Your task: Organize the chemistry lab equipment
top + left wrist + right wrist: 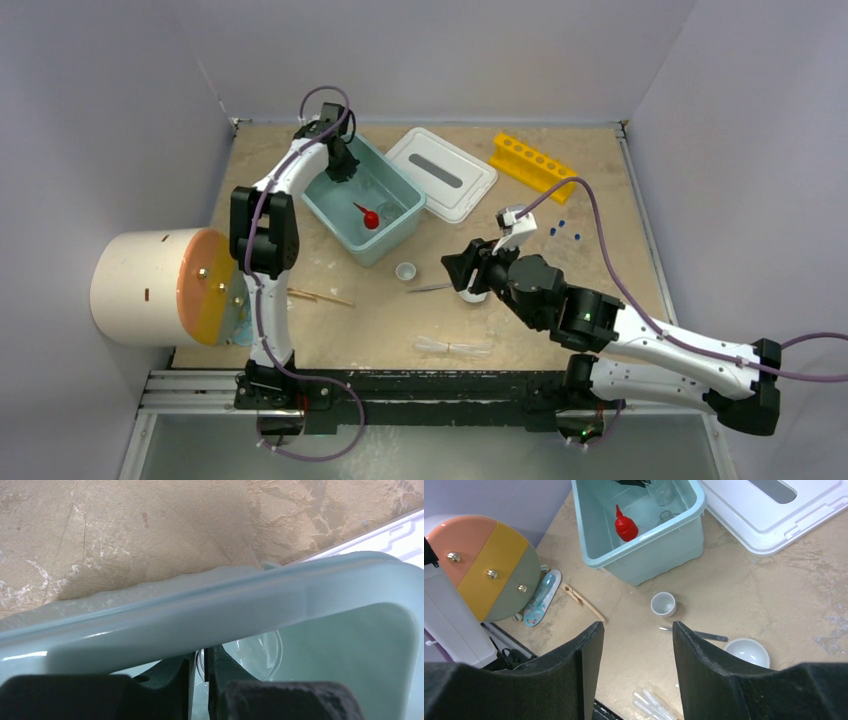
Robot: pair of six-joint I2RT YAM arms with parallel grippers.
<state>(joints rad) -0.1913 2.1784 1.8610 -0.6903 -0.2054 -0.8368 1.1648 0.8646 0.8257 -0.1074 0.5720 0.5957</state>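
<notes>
My left gripper (342, 168) (202, 655) reaches into the teal tub (400, 215) (300, 585), its jaws nearly together on the rim of a clear beaker. The squeeze bottle with its red nozzle (368, 216) (625, 526) lies inside the tub. My right gripper (462, 270) (637, 625) hovers open over the table with nothing between its fingers. Below it are a tiny white cup (406, 271) (663, 603), metal tweezers (430, 288) (694, 633) and a white bowl (748, 652). Wooden sticks (320, 296) (583, 601), clear tubes (452, 347) (656, 705) and tiny blue pieces (565, 228) lie loose.
The tub's white lid (441, 172) and a yellow tube rack (532, 162) lie at the back. The big cream cylinder with the orange face (140, 285) stands at the left edge, with a flat blue item (540, 596) beside it.
</notes>
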